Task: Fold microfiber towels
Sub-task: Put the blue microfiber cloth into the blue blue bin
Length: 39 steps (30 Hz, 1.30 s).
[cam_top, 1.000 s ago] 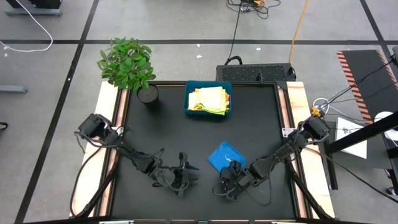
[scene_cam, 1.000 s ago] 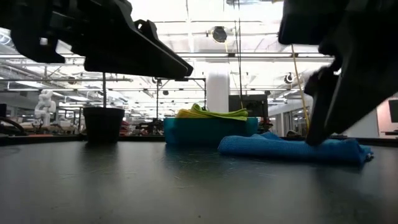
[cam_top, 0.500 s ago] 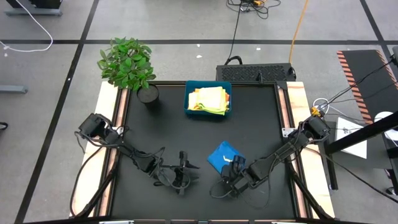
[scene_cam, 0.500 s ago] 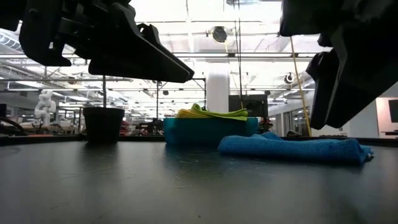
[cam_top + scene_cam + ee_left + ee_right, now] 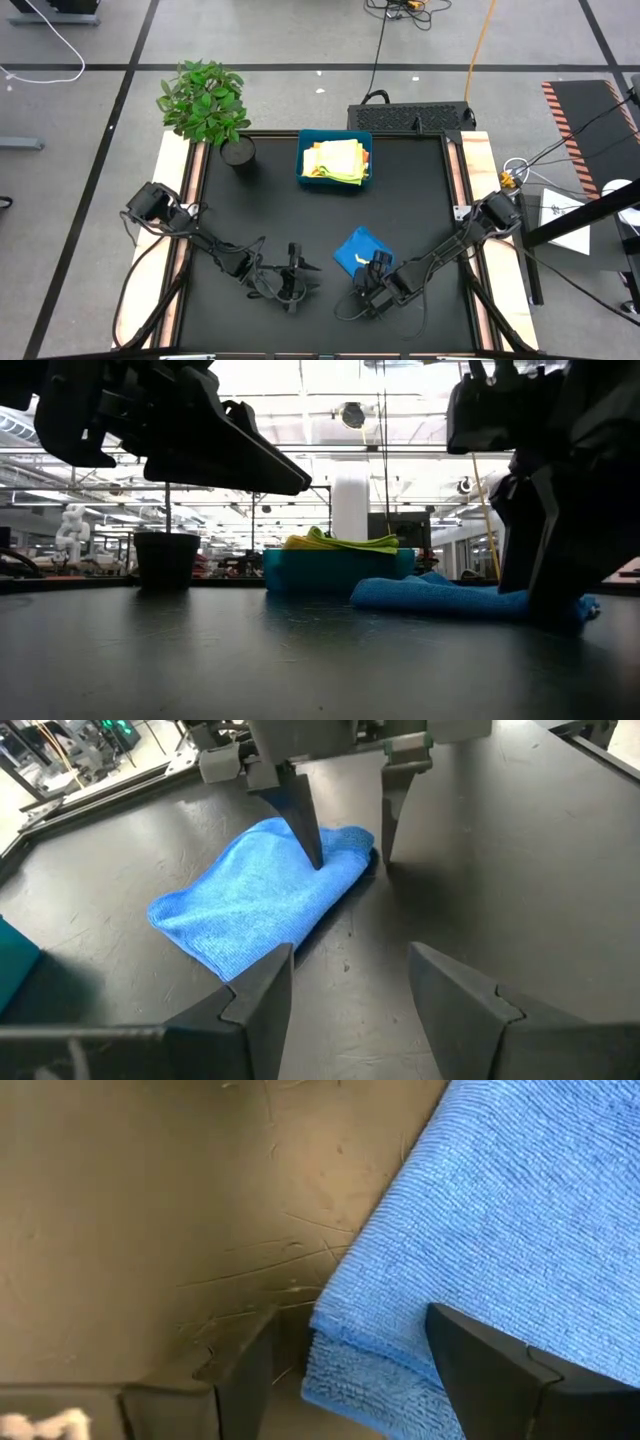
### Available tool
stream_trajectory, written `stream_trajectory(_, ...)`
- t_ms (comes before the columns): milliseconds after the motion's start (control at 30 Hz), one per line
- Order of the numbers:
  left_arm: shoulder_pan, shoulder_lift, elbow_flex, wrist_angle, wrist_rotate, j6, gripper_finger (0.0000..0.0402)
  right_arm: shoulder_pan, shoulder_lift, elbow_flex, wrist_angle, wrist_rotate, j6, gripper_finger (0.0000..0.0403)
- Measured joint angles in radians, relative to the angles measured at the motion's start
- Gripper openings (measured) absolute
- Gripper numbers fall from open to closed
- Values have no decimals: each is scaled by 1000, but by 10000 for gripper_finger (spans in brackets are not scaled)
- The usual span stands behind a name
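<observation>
Right gripper (image 5: 345, 850), fingers apart, is straddling the soft blue microfiber towel's (image 5: 265, 895) corner; should close squarely on both layers. Left gripper (image 5: 292, 282) is waiting nearby, fingers apart.

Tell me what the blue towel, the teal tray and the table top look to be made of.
Blue towel: soft microfiber-like cloth, matte, with fine ribbed loops and a fuzzy folded edge in the right wrist view.
Teal tray: probably rigid plastic; straight walls, even colour, smooth finish.
Table top: hard dark sheet, maybe plastic or coated board; faint sheen and many fine scratches.
</observation>
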Motion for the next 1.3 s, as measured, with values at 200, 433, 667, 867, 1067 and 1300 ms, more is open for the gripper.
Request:
stream_trajectory(200, 0, 0, 0, 1, 0, -14, 200, -1, 8, 0, -32, 10, 46, 247)
stream_trajectory(433, 1, 0, 0, 8, 0, -11, 200, -1, 8, 0, -45, 23, 42, 215)
stream_trajectory(667, 23, 0, 0, 17, 1, -41, 200, -1, 8, 0, -49, 25, 27, 162)
stream_trajectory(867, 48, 14, 1, 28, 12, -13, 200, -2, 8, 0, -49, 25, 36, 114)
stream_trajectory(1067, 94, 50, 0, 62, 90, 19, 200, -2, 8, -1, -44, 25, 42, 70)
stream_trajectory(1300, 123, 50, 0, 70, 144, 132, 200, 1, 1, -1, -39, 25, 47, 9)
